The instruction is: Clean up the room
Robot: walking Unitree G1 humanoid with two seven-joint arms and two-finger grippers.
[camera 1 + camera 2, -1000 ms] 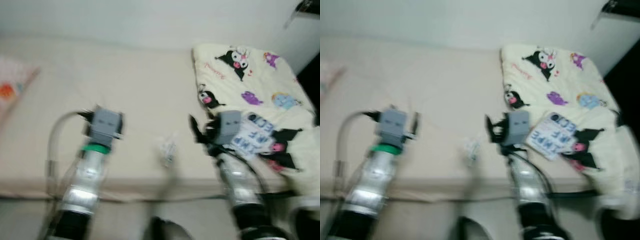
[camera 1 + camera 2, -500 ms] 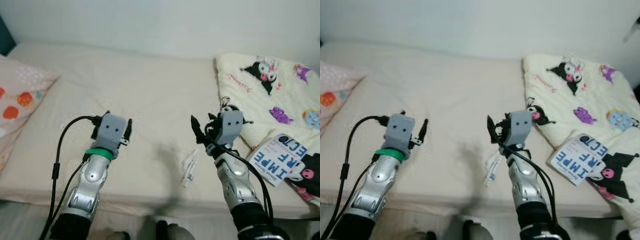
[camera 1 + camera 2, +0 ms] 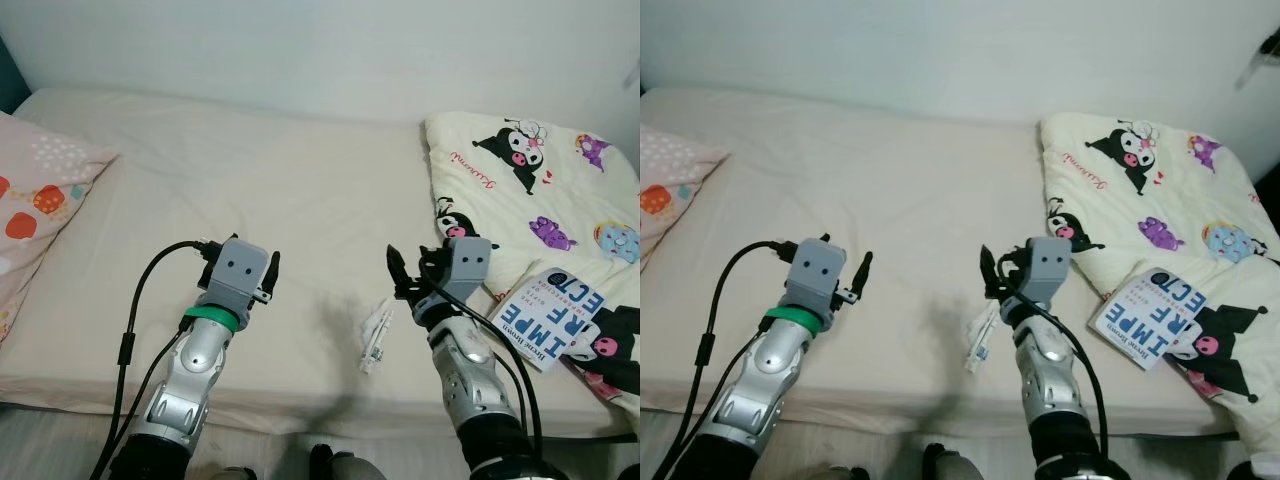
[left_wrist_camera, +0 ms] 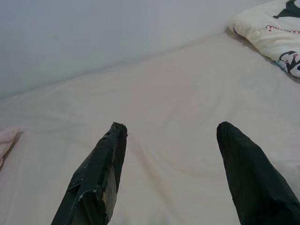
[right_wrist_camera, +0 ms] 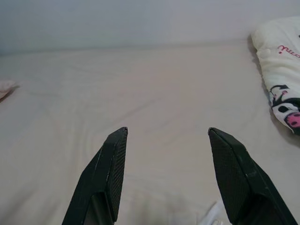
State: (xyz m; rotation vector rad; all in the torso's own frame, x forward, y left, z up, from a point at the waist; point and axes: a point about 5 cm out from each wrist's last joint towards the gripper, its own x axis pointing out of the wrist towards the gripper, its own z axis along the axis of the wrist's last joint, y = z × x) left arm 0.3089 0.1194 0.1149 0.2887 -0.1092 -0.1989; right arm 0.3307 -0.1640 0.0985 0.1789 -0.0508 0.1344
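- the left gripper (image 4: 168,154) hovers over the bed (image 3: 250,190) in the lower left of the head views, its black fingers (image 4: 101,173) spread apart with nothing between them.
- the right gripper (image 5: 166,159) hovers lower centre-right, fingers likewise apart and empty.
- a small clear wrapper (image 3: 376,334) lies on the cream sheet between the two arms, just beside the right gripper, near the bed's front edge.
- a book (image 3: 545,315) with large blue letters on its white cover lies at the lower right, resting on the blanket.
- the cream blanket (image 3: 530,170) with cartoon characters covers the right side of the bed, reaching toward the upper right.
- a pink patterned pillow (image 3: 40,190) sits at the left edge, well apart from the left gripper.
- a pale wall (image 3: 320,45) runs along the top of the frame behind the bed.
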